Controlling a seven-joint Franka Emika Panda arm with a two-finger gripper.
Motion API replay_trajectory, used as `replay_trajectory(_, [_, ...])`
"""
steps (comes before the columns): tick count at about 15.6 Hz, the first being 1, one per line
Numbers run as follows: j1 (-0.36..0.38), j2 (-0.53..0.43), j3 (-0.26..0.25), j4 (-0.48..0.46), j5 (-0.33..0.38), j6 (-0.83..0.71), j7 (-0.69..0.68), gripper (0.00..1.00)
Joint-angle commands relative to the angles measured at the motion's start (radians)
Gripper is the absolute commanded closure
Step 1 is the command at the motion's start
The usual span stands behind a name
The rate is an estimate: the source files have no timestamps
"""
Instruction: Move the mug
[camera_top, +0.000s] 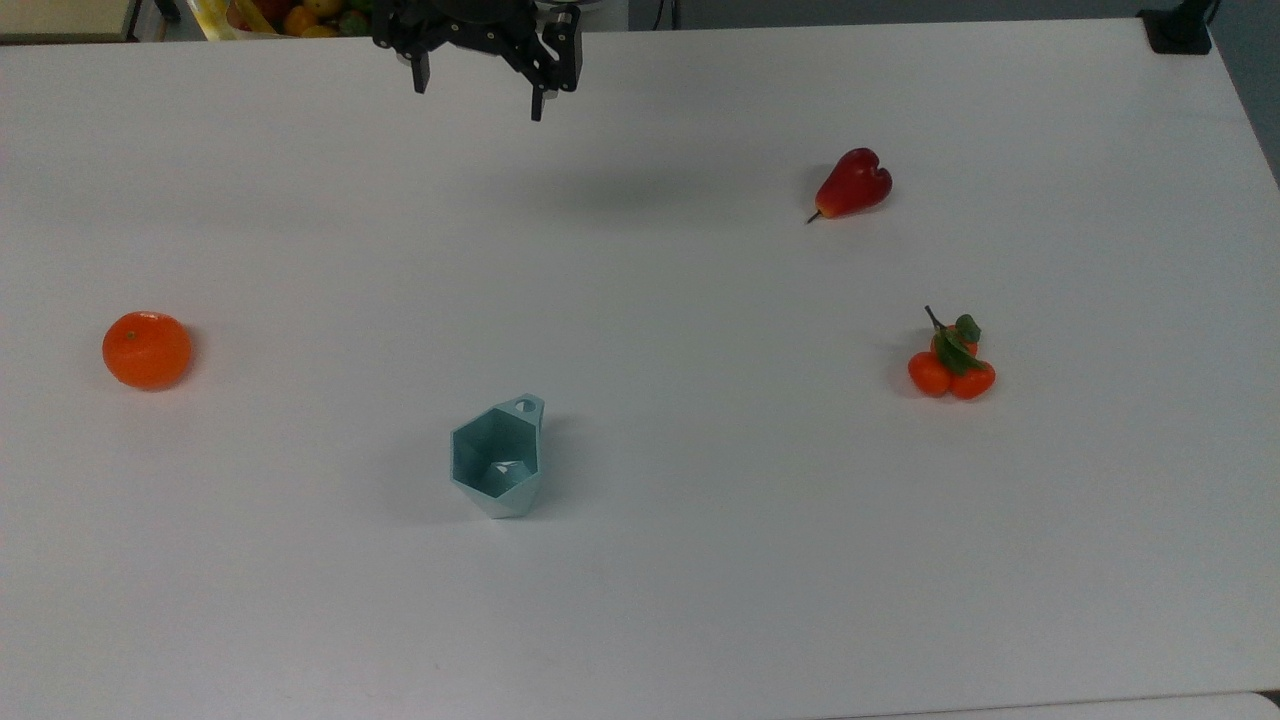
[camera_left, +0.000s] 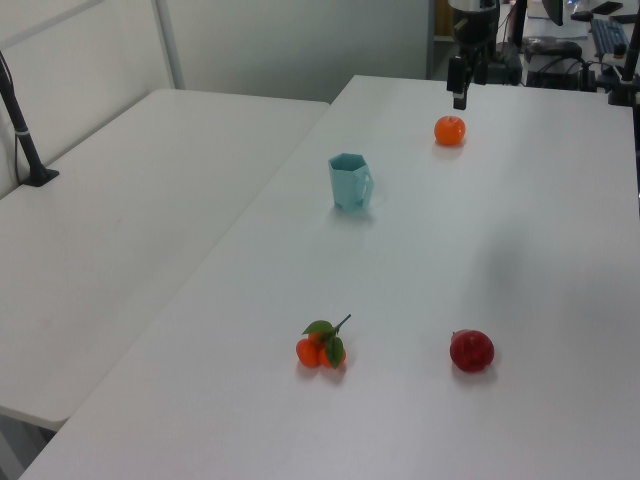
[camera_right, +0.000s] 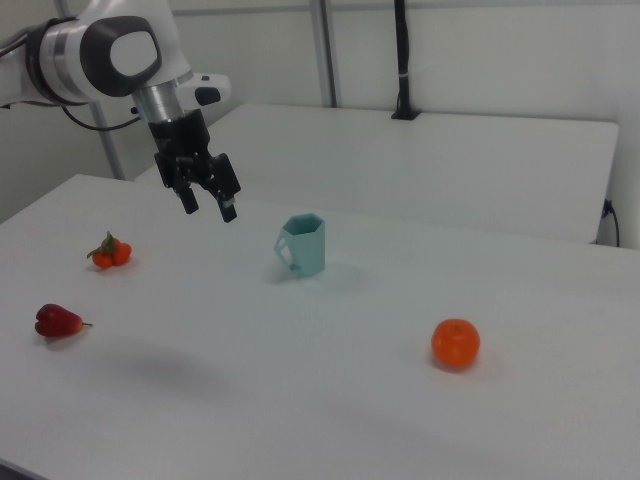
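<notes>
In the top view we see the mug standing upright on the white worktop, a little toward the top view's left of centre, its tab handle pointing toward the far edge, with bare surface all round it. An orange lies well apart toward the top view's left edge, a red pear-shaped fruit and a cluster of small orange fruits with leaves well apart on the top view's right. The hand hangs at the far edge, above the surface, its two fingers spread apart and holding nothing. In the left view we find the mug near the worktop's edge on the left view's left, where a second table sits just beside it; the orange lies beyond, and the hand hangs above it. In the right view the arm reaches in from the right view's upper left, the hand pointing down and tilted, fingers parted, raised off the surface and near the mug on the right view's left of it.
</notes>
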Motion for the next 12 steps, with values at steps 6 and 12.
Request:
replay_trajectory(6, [-0.006,0.002,-0.011,-0.002,0.020,-0.047,-0.088,0.00])
replay_trajectory(12, [0.002,0.084,-0.009,0.030,0.053,0.103,0.024,0.00])
